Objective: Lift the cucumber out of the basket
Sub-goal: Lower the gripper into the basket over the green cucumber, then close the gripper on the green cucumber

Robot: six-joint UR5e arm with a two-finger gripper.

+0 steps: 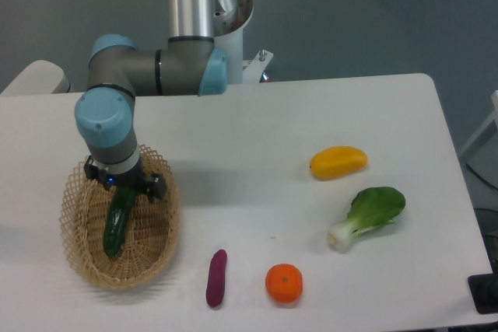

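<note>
A dark green cucumber [116, 223] lies lengthwise in the tan wicker basket [159, 242] at the left of the table. My gripper [121, 190] hangs straight over the cucumber's upper end, inside the basket's rim. Its fingers straddle that end of the cucumber, one on each side, and look spread apart. The wrist hides the very tip of the cucumber, so contact between fingers and cucumber cannot be made out.
A purple eggplant [216, 277] and an orange [283, 283] lie near the front edge, right of the basket. A yellow mango [338, 162] and a bok choy [367, 215] sit at the right. The robot base [226, 44] stands behind the table.
</note>
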